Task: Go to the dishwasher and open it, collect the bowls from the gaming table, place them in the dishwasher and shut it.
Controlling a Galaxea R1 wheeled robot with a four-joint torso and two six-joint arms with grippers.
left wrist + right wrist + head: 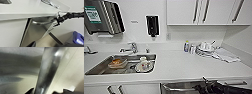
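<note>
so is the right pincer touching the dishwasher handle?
Touching. In the left wrist view the right pincer sits on the handle end, no gap showing.

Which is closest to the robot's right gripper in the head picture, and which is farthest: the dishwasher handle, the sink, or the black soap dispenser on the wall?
1. Dishwasher handle: right beside the right gripper, under the counter edge.
2. Sink: set in the counter, off to the left.
3. Black soap dispenser: up on the back wall, above the counter.

Right tool [56, 22] open around handle [41, 23]
</note>
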